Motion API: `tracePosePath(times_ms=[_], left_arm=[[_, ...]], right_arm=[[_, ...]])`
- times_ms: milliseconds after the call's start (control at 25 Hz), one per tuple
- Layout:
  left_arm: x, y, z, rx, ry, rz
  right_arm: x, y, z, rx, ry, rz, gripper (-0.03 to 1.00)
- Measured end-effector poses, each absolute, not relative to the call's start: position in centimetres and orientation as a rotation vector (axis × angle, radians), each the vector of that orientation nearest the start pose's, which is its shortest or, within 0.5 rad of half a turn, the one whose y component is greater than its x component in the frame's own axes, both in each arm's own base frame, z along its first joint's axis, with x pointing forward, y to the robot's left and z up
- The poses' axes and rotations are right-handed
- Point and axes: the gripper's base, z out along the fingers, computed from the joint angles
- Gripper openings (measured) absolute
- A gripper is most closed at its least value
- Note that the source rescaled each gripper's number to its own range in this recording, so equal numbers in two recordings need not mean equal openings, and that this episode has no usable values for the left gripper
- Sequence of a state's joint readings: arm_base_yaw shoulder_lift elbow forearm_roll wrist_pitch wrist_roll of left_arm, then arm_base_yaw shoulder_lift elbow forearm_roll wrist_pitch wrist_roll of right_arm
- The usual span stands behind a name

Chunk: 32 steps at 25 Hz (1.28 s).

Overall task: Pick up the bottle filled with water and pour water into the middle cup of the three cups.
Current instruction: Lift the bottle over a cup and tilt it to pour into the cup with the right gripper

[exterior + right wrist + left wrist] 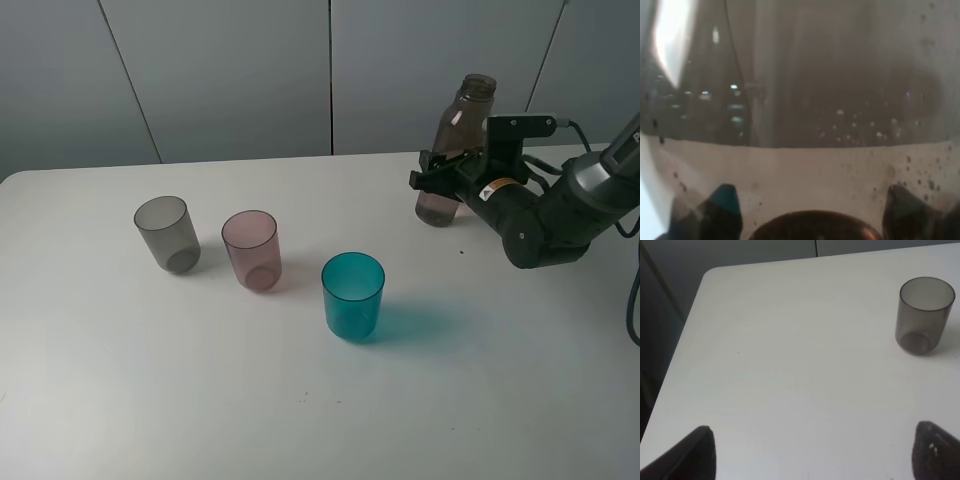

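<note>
The brownish translucent bottle (458,130), uncapped, is at the back right of the white table (300,400). Tinted water (437,207) fills its lower part. My right gripper (441,178) is shut on the bottle's lower body; in the right wrist view the bottle (805,100) fills the frame between the fingertips (724,200). Its base touches the table. The three cups stand in a slanting row: smoky grey (166,233), pink middle cup (251,250), teal-blue (353,294). All look empty. My left gripper (812,455) is open and empty above bare table near the grey cup (923,314).
A grey panelled wall (250,70) runs behind the table's back edge. The table's left edge and rounded far corner (710,275) show in the left wrist view. A cable (632,300) hangs at the far right beside the right arm.
</note>
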State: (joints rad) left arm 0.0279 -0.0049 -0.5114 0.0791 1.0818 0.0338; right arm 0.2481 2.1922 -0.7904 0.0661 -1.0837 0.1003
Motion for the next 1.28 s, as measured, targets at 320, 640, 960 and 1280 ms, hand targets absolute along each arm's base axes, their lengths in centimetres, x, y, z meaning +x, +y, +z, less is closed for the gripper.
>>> tracePosePath(times_ms=[320,640,960,1280], left_arm=[[-0.8,0.6,27.9,0.001,2.049,0.133],[-0.8,0.6,27.9,-0.001,2.049,0.132],[-0.8,0.6,27.9,-0.003,2.049,0.131],[-0.8,0.6,27.9,-0.003,2.049,0.131]], right_arm=[[35.8,9.1,8.3,-0.159,1.859,0.225,0.00],[35.1,10.2,14.2,-0.390,1.832,0.150,0.00],[33.5,15.2,16.6,-0.601,1.760,0.065,0.00],[33.6,18.8,18.4,-0.783,1.657,-0.012,0.00]])
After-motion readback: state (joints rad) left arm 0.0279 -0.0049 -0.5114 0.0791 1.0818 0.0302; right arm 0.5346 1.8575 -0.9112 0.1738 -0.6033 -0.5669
